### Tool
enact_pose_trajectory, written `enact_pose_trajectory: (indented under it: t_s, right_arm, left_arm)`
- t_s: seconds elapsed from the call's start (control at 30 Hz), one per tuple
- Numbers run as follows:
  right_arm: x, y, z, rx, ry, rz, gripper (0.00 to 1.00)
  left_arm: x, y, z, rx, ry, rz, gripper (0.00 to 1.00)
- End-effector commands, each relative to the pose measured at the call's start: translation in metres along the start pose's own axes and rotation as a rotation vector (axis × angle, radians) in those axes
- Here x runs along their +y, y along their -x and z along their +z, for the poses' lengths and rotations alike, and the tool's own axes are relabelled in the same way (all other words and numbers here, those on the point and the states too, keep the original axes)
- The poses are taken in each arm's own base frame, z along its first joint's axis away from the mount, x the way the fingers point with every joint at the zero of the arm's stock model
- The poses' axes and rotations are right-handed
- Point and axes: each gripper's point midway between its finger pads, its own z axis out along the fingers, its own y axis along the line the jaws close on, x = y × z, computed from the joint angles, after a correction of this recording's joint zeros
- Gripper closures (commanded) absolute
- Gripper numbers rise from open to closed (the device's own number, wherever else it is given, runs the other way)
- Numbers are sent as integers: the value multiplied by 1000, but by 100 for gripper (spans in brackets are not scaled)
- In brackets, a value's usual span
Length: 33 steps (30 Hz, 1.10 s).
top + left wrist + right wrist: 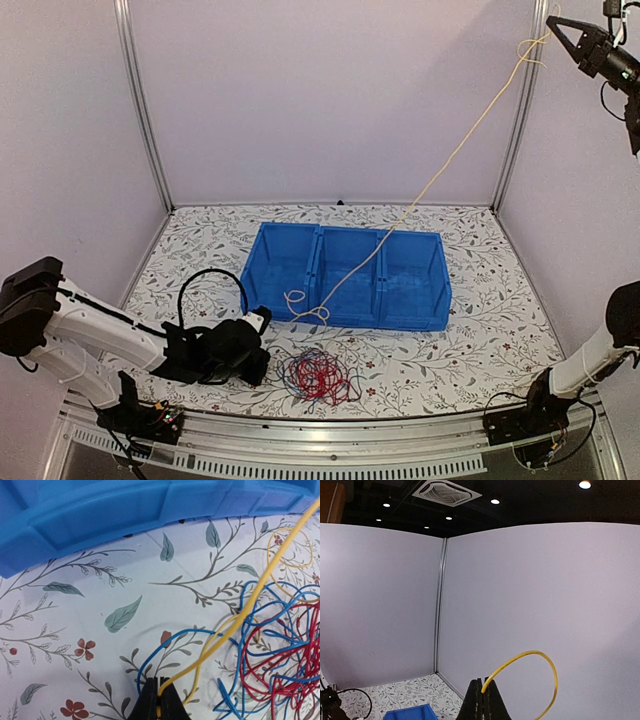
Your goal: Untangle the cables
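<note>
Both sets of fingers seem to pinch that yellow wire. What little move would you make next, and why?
Probably draw the left fingers slowly away from the red and blue tangle. They are shut on the yellow cable, which crosses blue loops beside them, then climbs over the blue bin to the shut right fingers held high. Pulling here might slide it free.
</note>
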Motion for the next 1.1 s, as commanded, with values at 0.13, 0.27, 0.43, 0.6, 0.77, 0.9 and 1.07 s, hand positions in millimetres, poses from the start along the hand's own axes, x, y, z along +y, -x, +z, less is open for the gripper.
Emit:
enact_pose_trajectory:
  t_s: [0.13,0.27,0.43,0.6,0.77,0.9,1.07]
  right_arm:
    - [17,-27,-7,64,71,24,100]
    - [51,-52,-6,113,193,79,100]
    - [97,-72,-3,148,340,120,100]
    - [114,-69,-2,140,390,112,100]
    - [131,-69,3,138,455,133,100]
    - [145,-68,7,128,500,151,100]
    - [157,-67,8,122,527,167,100]
  left_arm:
    - [-17,26,-25,-89,24,96,100]
    - [-40,48,-53,-184,-41,166,81]
    - [-77,91,-89,-359,-192,186,56]
    - [-103,131,-104,-436,-186,259,50]
    - [-154,198,-136,-656,-244,362,43]
    - [-196,250,-137,-791,-240,449,35]
    - [-243,305,-100,-808,-318,436,35]
